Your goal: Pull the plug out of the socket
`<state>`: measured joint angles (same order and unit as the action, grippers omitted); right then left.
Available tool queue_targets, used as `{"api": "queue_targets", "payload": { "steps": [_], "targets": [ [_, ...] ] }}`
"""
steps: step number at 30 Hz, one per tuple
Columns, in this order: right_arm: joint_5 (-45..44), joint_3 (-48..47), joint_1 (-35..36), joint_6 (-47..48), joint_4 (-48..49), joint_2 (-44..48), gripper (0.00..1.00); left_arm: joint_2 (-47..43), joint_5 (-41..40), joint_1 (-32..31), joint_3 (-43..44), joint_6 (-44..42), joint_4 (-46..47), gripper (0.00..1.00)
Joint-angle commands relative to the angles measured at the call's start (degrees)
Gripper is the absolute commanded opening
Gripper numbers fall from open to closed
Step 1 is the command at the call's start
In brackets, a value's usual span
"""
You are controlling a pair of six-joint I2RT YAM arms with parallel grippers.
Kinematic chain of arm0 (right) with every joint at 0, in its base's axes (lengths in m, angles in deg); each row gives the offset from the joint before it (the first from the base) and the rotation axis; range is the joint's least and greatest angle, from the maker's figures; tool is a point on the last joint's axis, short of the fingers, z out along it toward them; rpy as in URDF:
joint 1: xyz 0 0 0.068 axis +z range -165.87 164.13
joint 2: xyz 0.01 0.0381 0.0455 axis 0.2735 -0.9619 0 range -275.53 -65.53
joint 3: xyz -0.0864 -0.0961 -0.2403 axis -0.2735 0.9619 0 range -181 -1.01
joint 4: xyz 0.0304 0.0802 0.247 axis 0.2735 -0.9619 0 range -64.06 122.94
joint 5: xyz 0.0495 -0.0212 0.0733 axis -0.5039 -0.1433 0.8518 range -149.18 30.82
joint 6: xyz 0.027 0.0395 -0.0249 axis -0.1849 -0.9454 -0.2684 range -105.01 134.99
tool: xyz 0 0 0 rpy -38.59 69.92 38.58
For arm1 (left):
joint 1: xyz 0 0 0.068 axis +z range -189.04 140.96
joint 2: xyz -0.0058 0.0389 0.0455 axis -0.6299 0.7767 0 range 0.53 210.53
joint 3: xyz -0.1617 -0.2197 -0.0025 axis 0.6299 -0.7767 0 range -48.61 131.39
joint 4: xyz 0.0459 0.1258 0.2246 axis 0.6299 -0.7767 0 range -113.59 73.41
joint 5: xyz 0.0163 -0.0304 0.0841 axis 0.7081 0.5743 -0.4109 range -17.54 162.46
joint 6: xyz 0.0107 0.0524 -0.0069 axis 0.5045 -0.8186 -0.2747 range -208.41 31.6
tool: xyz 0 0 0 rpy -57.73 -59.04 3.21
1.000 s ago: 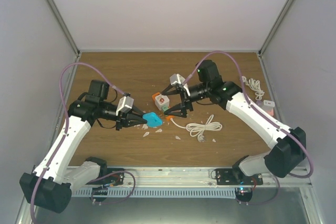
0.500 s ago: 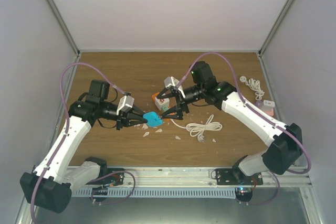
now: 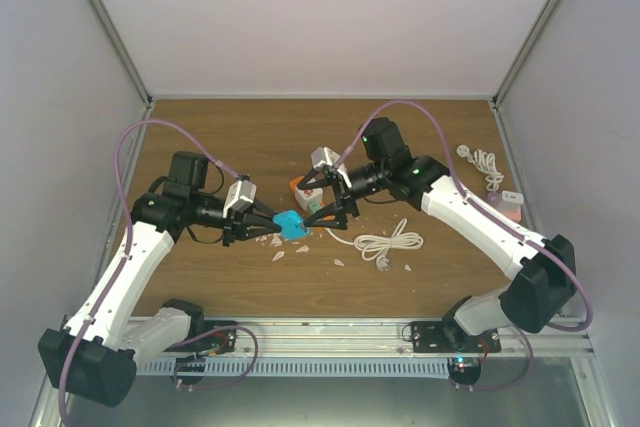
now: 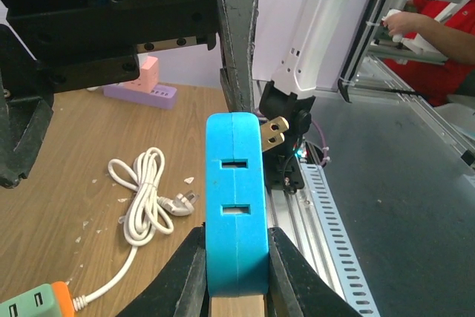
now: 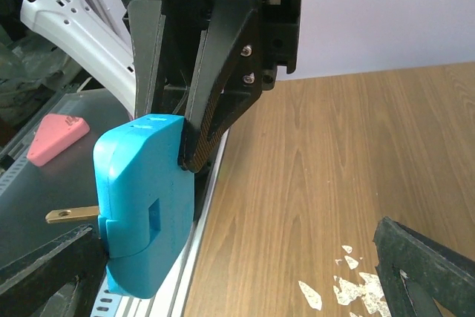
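Note:
My left gripper [image 3: 268, 225] is shut on a blue block [image 3: 292, 225] with two slots in its face and a brass prong sticking from its far side. In the left wrist view the block [image 4: 236, 206] stands upright between my fingers [image 4: 185, 276], the prong [image 4: 274, 131] at its upper right. My right gripper [image 3: 326, 209] is open, right next to the block's far end. In the right wrist view the block [image 5: 141, 206] fills the lower left beside one of my fingers [image 5: 44, 276], the prong [image 5: 70, 215] points left, and the other finger [image 5: 427, 272] stands far off.
An orange, white and green power strip [image 3: 303, 190] lies behind the grippers, its white cable coiled [image 3: 388, 243] to the right. Another white cable [image 3: 484, 161] and a pink and purple strip [image 3: 510, 203] sit at the right edge. White chips [image 3: 285, 250] lie under the block.
My right gripper has moved left and down towards the blue block and now stands open beside it. My left gripper has kept its hold and shifted slightly right.

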<state>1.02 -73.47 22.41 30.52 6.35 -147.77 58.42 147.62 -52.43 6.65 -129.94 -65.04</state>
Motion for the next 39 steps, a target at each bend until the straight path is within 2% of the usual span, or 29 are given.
{"api": "queue_targets", "payload": {
  "steps": [1,27,39],
  "targets": [
    [-2.1,-0.3,0.8,-1.4,0.7,0.0,1.0,-0.4,0.9,0.3,-0.3,1.1,2.8,0.0],
    [-15.1,-0.3,2.1,-3.3,3.1,-3.5,1.0,-0.9,3.1,1.4,-0.6,1.2,2.8,0.0],
    [-13.6,-3.7,2.1,-3.7,1.6,-8.7,1.0,-1.4,4.6,1.5,-0.8,-0.8,1.1,0.0]
  ]
}}
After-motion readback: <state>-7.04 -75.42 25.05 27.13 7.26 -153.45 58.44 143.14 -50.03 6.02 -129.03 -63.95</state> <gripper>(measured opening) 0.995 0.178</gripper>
